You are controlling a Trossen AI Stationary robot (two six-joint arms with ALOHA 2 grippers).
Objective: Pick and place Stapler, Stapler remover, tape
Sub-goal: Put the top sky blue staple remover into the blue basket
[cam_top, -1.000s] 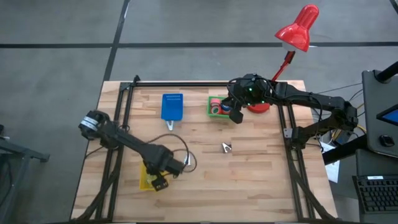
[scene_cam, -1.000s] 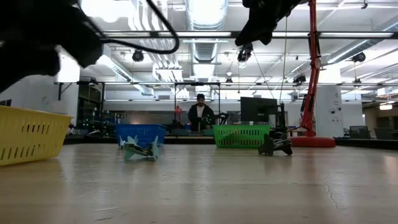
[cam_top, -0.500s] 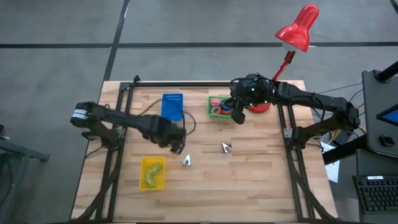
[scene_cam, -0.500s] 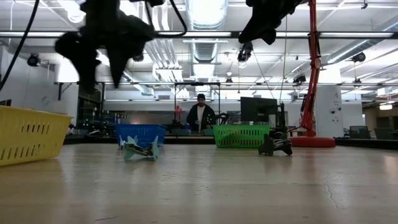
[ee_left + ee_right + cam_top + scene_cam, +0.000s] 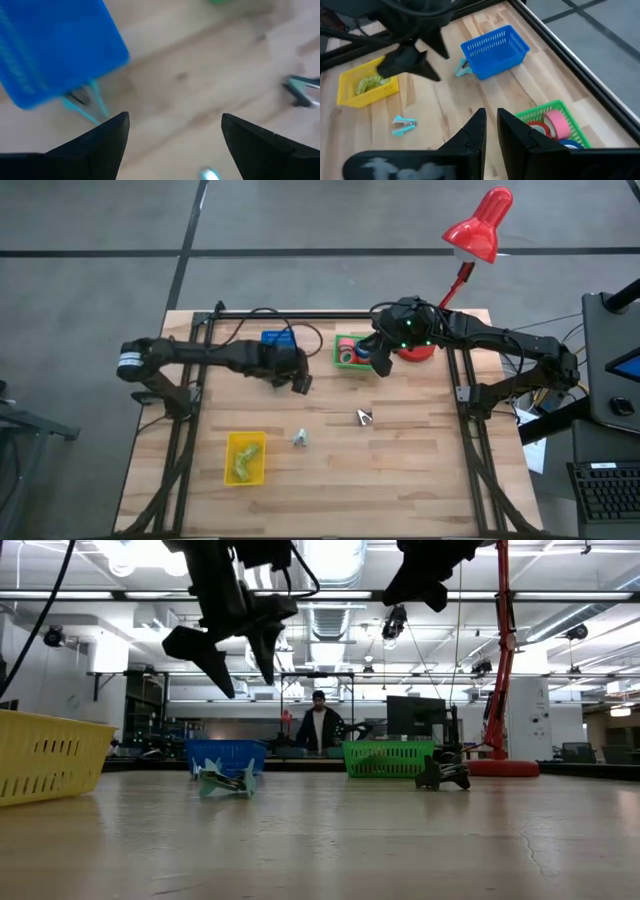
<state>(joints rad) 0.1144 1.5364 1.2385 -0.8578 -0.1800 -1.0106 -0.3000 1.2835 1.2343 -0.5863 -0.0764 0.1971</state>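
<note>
Lowest in the high view, the yellow bin (image 5: 245, 457) already holds a green stapler. Above it, near the centre, two staple removers lie loose on the counter (image 5: 420, 470): a teal one (image 5: 300, 439) and a dark one (image 5: 364, 417). My left gripper (image 5: 300, 384) hangs wide and empty beside the blue bin (image 5: 274, 337); coming down I may knock that bin. At upper centre, my right gripper (image 5: 381, 367), nearly closed, hovers by the green bin (image 5: 341, 347) with the tape (image 5: 348, 353).

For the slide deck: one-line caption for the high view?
Left claw open beside blue bin; right claw by green bin.
</note>
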